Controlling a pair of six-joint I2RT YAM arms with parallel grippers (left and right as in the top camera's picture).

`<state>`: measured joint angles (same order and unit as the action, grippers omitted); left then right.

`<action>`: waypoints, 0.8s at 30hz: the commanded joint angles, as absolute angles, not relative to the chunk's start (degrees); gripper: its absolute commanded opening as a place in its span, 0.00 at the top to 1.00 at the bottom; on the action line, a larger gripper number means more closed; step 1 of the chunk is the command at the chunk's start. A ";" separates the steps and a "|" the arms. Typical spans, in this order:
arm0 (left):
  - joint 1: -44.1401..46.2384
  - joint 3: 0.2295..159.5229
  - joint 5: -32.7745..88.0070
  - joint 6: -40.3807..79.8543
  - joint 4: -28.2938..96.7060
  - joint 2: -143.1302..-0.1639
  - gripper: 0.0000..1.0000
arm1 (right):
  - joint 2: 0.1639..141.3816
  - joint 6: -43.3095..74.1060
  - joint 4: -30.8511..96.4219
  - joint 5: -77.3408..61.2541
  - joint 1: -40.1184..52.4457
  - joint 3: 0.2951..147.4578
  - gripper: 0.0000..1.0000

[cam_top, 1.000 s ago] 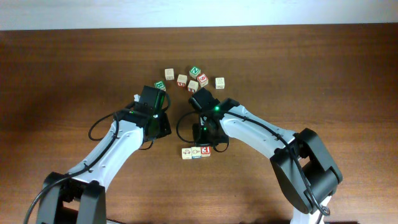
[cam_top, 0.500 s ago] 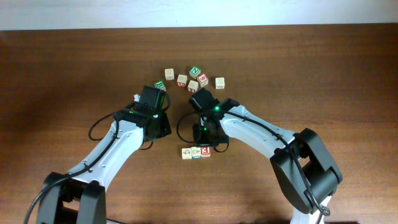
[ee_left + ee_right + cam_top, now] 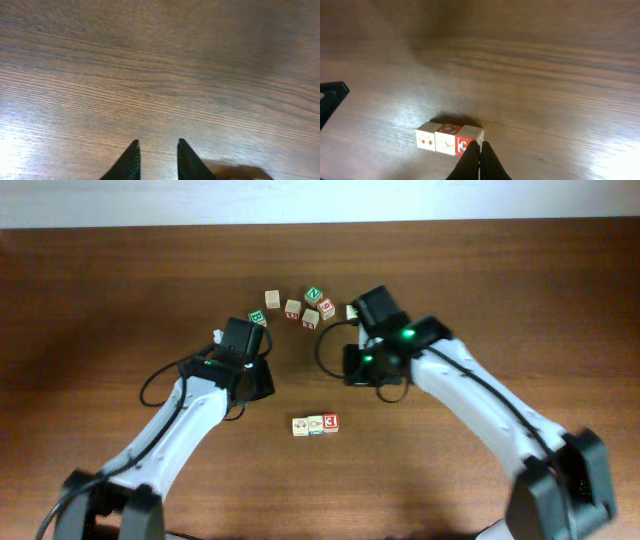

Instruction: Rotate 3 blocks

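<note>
Three blocks lie side by side in a row (image 3: pixel 315 424) on the wooden table. In the right wrist view the left block (image 3: pixel 427 138) shows red dots, the middle block (image 3: pixel 447 137) has a red-printed top, and the right block (image 3: pixel 468 141) shows a red letter face. My right gripper (image 3: pixel 364 372) hovers up and to the right of the row, shut with nothing held; its fingertips (image 3: pixel 479 148) meet well above the table, behind and to the right of the right block. To the left of the row, my left gripper (image 3: pixel 254 383) is open a little and empty (image 3: pixel 157 150), with only bare table beneath it.
Several loose alphabet cubes lie at the back: a pale cube (image 3: pixel 272 299), a green-letter cube (image 3: pixel 314 294), a dark red cube (image 3: pixel 326 309) and a green cube (image 3: pixel 257 318) by the left wrist. Part of the left gripper (image 3: pixel 330 97) shows at the right wrist view's edge.
My right arm has pulled away from the right end of the row, up and to the right. The three blocks and the left arm stay where they were.
</note>
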<state>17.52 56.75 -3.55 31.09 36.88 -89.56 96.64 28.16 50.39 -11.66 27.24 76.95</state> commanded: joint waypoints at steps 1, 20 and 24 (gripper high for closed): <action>17.63 56.40 -4.34 29.91 38.11 -81.65 0.73 | 89.80 25.21 54.22 -11.62 24.10 78.08 0.94; 17.65 54.35 0.27 29.95 39.31 -80.88 0.71 | 87.59 22.98 46.02 -20.43 22.09 61.19 0.83; 17.65 54.35 0.89 29.95 39.22 -80.88 0.71 | 87.59 23.40 45.54 -20.40 22.11 59.99 0.83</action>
